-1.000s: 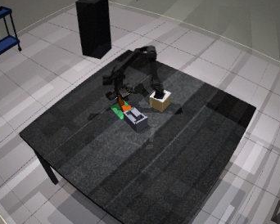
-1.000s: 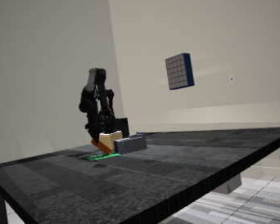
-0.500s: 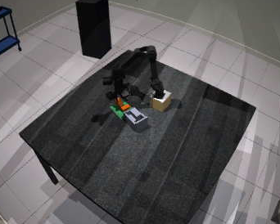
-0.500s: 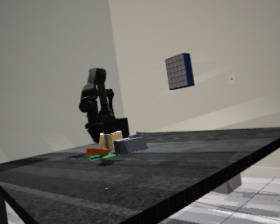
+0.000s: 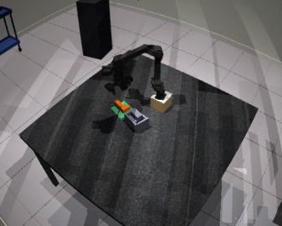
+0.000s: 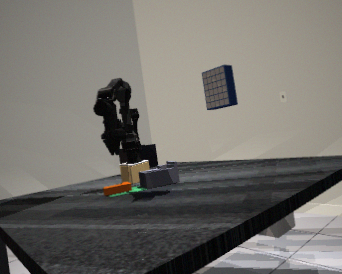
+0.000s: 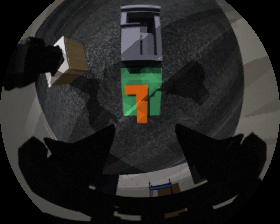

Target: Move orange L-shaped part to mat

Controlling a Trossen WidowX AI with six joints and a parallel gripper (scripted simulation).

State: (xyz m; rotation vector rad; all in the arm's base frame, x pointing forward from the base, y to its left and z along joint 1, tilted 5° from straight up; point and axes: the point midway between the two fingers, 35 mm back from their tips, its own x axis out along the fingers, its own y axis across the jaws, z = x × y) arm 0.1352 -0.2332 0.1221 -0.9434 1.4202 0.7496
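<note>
Orange against green, the L-shaped part (image 7: 139, 102) lay flat on the green mat (image 7: 156, 100), out of the grey tray (image 7: 140, 32), which sat just beyond the mat at twelve o'clock in the wrist view. Its long axis ran from twelve to six, the foot of the L at the tray end. Directly above it hung the gripper (image 5: 121, 82), spread wide and holding nothing, the arm folded back toward its base on the bench (image 5: 184, 157).
</note>
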